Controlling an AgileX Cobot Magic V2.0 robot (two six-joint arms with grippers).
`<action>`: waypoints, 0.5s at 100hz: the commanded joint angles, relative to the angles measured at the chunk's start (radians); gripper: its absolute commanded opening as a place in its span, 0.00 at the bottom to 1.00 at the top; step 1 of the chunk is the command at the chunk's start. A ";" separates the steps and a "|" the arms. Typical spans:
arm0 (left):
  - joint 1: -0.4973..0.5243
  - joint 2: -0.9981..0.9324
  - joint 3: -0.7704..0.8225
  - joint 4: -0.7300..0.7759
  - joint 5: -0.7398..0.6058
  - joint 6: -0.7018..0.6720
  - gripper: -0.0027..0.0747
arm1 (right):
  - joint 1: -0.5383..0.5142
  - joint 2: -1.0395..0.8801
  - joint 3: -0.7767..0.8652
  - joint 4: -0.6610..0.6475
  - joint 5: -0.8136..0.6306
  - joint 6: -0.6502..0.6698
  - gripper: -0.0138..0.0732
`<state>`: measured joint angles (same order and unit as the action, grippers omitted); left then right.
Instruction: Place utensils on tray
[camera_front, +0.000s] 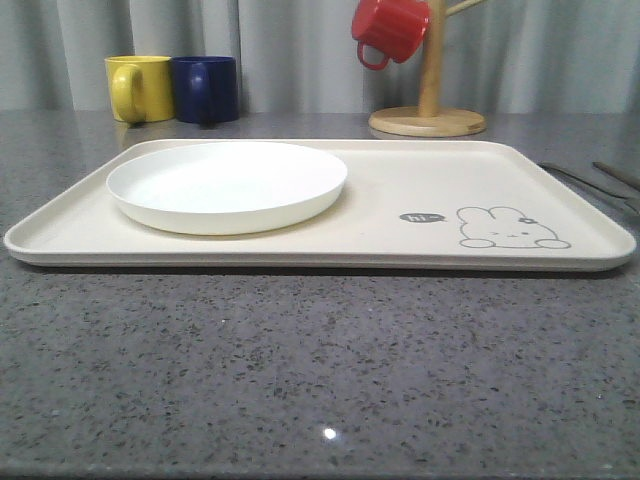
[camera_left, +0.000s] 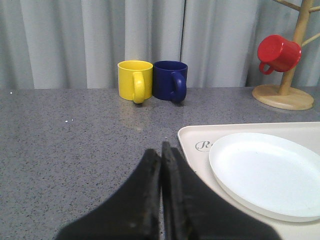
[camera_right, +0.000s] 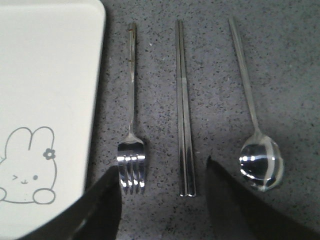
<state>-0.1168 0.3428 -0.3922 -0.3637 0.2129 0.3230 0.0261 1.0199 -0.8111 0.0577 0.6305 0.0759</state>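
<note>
Three silver utensils lie side by side on the grey counter just off the tray's right edge: a fork (camera_right: 131, 105), a pair of chopsticks (camera_right: 183, 110) and a spoon (camera_right: 260, 155). Their tips (camera_front: 590, 178) also show in the front view. The cream tray (camera_front: 400, 215) with its rabbit drawing (camera_front: 510, 230) fills the counter's middle. My right gripper (camera_right: 162, 172) hangs open above the fork tines and the chopstick ends, holding nothing. My left gripper (camera_left: 161, 150) is shut and empty over the counter, beside the tray's (camera_left: 192, 137) near-left corner.
A round white plate (camera_front: 228, 185) sits on the tray's left half. Behind the tray stand a yellow mug (camera_front: 138, 88) and a navy mug (camera_front: 205, 88). A wooden mug tree (camera_front: 430, 100) with a red mug (camera_front: 390, 30) stands at the back right.
</note>
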 joint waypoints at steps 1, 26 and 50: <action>-0.002 0.007 -0.028 -0.007 -0.079 0.001 0.01 | -0.001 -0.006 -0.040 0.023 -0.056 -0.008 0.64; -0.002 0.007 -0.028 -0.007 -0.079 0.001 0.01 | 0.000 0.099 -0.164 0.023 0.006 -0.019 0.64; -0.002 0.007 -0.028 -0.007 -0.079 0.001 0.01 | 0.060 0.264 -0.278 0.023 0.044 -0.045 0.64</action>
<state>-0.1168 0.3428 -0.3922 -0.3637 0.2129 0.3230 0.0647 1.2589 -1.0294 0.0747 0.7102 0.0532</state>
